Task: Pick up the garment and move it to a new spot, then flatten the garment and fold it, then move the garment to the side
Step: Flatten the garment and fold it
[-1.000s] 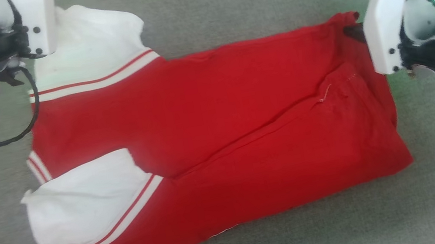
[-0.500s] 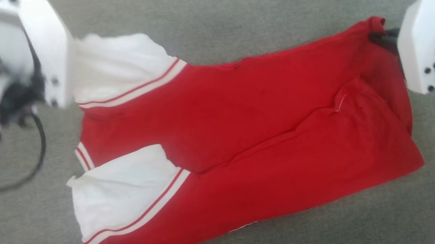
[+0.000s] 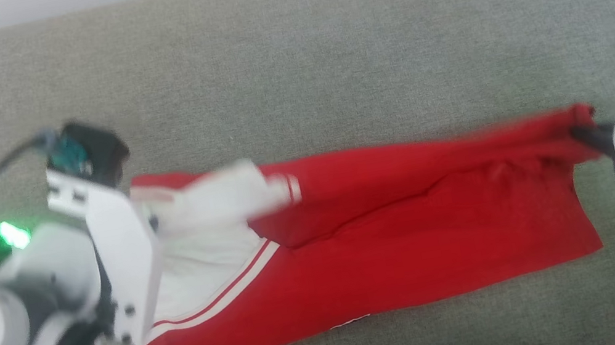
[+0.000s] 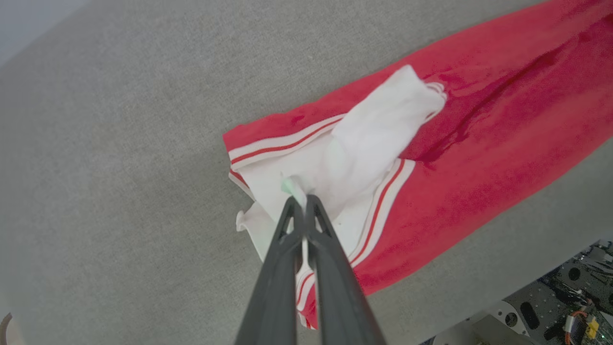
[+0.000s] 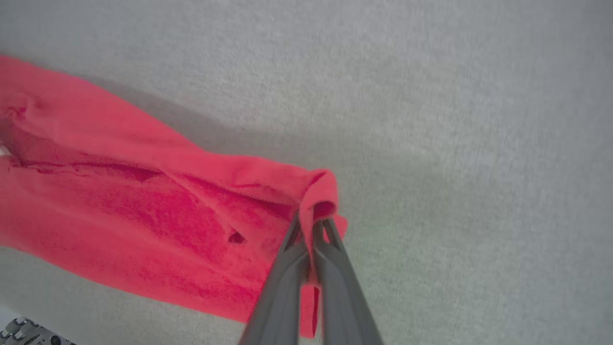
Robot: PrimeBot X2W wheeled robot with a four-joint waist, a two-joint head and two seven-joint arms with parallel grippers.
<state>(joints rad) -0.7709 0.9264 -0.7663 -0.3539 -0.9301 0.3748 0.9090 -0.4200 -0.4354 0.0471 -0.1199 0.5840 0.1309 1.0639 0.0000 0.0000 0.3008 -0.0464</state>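
I have the left gripper point(image 4: 299, 200) clenched on the white sleeve of the red jersey T-shirt point(image 3: 407, 243) with red-and-white striped trim, and the right gripper point(image 5: 312, 221) pinching its red hem corner. The shirt lies stretched between them across the middle of the grey woven mat point(image 3: 326, 57).

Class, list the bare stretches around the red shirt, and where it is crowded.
Bare: the broad grey surface beyond the garment, and a narrower strip on its near side. Crowded: both ends, where the left gripper and right gripper pinch it.
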